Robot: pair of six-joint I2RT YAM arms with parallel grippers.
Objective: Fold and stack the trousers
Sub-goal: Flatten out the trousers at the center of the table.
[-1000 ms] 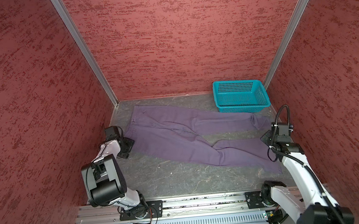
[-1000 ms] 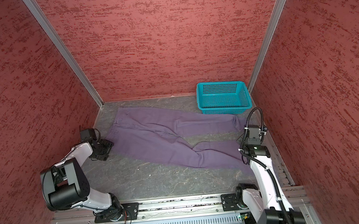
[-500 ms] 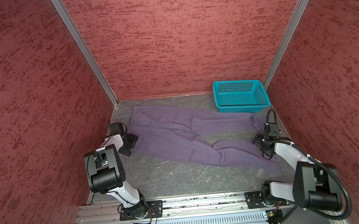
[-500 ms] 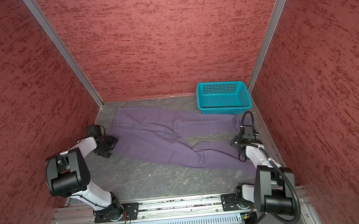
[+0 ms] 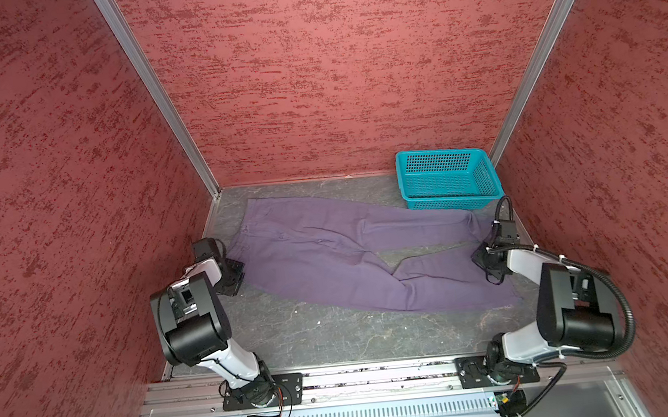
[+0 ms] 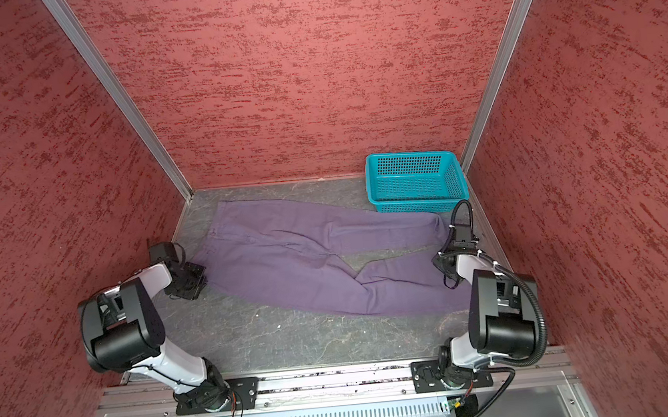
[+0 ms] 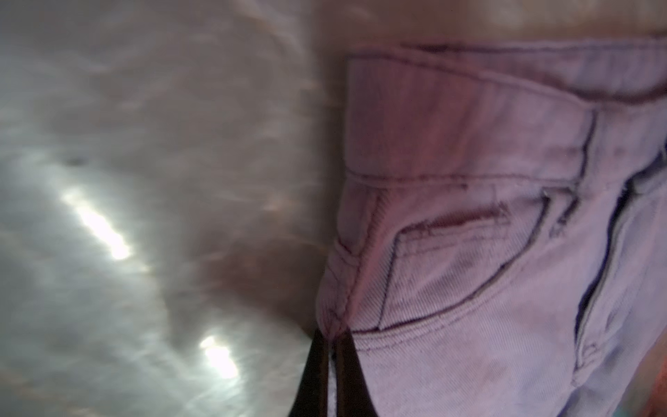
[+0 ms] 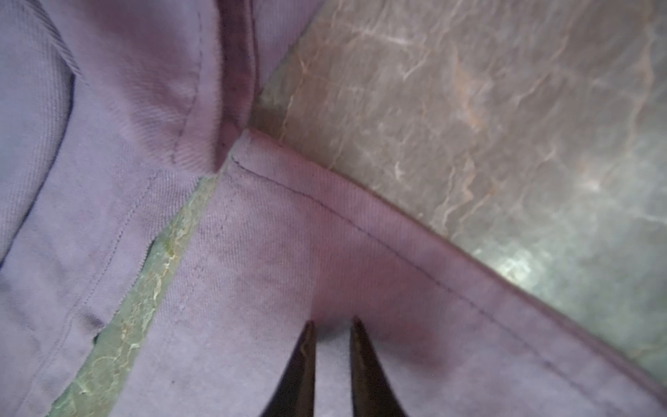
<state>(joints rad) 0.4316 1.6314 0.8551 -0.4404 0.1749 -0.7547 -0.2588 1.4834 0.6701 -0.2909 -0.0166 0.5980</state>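
Grey floor (image 5: 315, 338), long flat purple trousers (image 5: 308, 258)

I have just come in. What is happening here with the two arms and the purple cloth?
Two robot arms are starting to fold a pair of long dusty-purple cloth trousers, lying spread flat on the grey table. The left gripper is shut on the side seam by a waist pocket. The right gripper is down on a leg near its hem, jaws close together; whether it has pinched the cloth is unclear. A teal perforated plastic basket stands in the far corner.
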